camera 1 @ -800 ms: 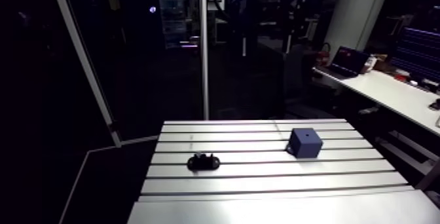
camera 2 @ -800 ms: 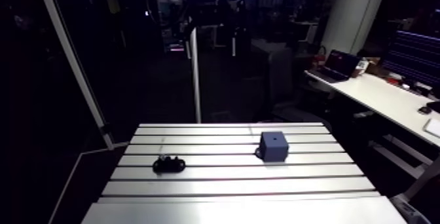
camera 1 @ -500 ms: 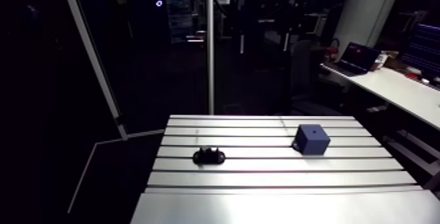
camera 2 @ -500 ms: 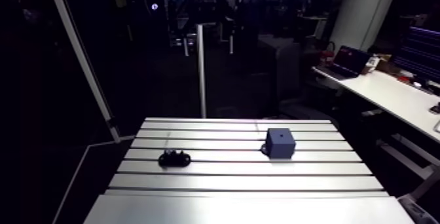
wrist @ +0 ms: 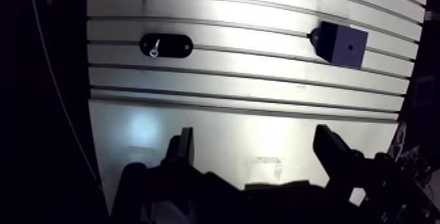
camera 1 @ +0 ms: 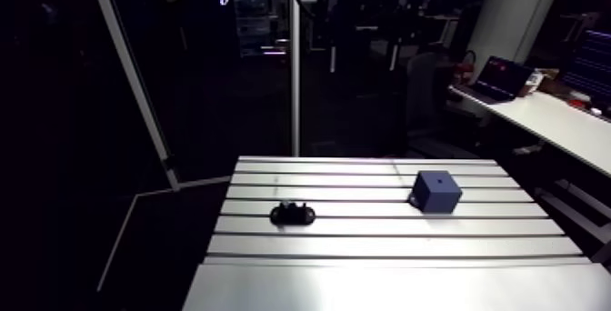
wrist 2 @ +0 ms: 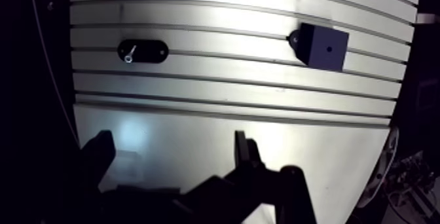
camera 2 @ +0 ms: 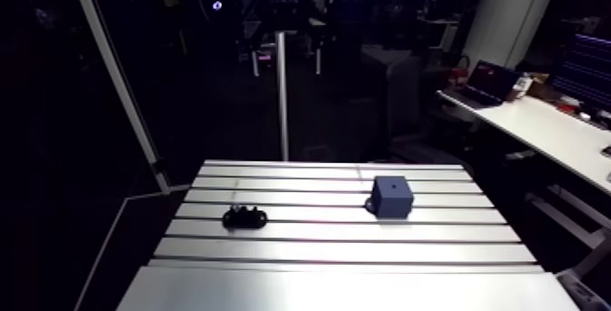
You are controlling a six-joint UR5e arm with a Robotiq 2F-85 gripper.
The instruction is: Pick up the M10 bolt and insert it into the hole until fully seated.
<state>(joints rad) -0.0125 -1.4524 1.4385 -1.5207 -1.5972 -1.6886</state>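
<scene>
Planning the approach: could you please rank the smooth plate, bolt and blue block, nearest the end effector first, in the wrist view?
1. Smooth plate: under the end effector.
2. Bolt and blue block: ahead, on opposite sides, too close to call.

No text, label, brand, number or sign could be read. The block [wrist: 340, 44] and the holder [wrist: 171, 45], both ahead of the gripper [wrist: 255, 141], showed plain dark faces. The desk [wrist: 249, 92] showed slotted metal and a smooth plate.
</scene>
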